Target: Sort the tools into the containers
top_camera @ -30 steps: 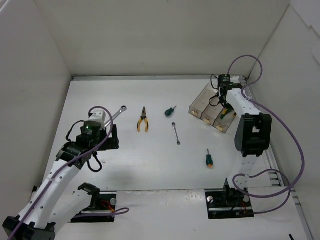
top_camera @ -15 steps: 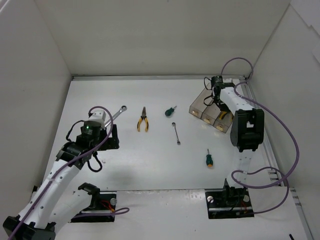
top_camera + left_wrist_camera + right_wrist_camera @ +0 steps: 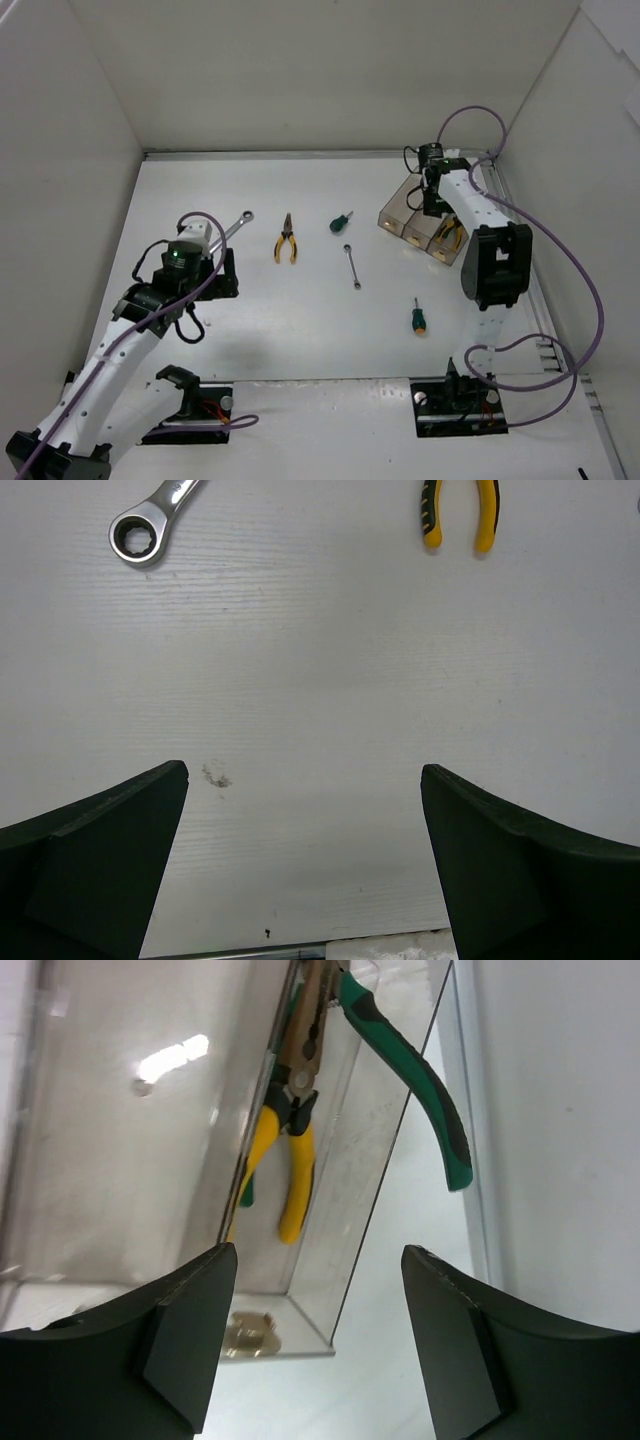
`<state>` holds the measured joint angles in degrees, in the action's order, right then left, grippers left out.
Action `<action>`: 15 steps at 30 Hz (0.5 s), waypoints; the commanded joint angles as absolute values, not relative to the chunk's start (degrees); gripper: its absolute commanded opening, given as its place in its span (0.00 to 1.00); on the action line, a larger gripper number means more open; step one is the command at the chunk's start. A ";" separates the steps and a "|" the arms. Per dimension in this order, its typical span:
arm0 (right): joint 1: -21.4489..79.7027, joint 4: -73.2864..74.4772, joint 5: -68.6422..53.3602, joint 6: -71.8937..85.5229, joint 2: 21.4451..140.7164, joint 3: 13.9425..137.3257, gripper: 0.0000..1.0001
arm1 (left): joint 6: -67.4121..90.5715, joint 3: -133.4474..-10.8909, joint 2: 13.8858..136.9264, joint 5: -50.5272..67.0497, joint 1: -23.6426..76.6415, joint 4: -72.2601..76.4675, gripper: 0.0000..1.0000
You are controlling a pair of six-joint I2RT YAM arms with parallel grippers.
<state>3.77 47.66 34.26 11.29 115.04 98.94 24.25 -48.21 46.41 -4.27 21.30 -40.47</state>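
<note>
The containers (image 3: pixel 415 222), three joined smoky bins, stand at the back right. My right gripper (image 3: pixel 432 203) hovers over them, open and holding nothing (image 3: pixel 320 1295). Below it in the rightmost bin lie green-handled pliers (image 3: pixel 405 1070), one handle spread across the bin's wall, and yellow-handled pliers (image 3: pixel 290 1165). My left gripper (image 3: pixel 222 270) is open over bare table (image 3: pixel 303 780). Beyond it lie a silver wrench (image 3: pixel 145 525) (image 3: pixel 235 227) and yellow-handled pliers (image 3: pixel 460 515) (image 3: pixel 285 242). A green screwdriver (image 3: pixel 340 222), a second wrench (image 3: pixel 352 267) and another screwdriver (image 3: pixel 417 318) lie mid-table.
White walls (image 3: pixel 80 150) enclose the table on three sides. The right wall runs close behind the bins. The arm bases (image 3: pixel 455 405) sit at the near edge, and purple cables (image 3: pixel 585 290) loop beside the right arm.
My right gripper has opened and let go of the green-handled pliers, which now lie in the rightmost bin; it has shifted slightly left and back. The left arm has not moved.
</note>
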 commanded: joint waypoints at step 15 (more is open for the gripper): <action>17.92 43.16 9.25 17.14 77.11 81.67 0.68 | 21.98 -68.36 80.11 -5.63 20.92 -34.37 0.96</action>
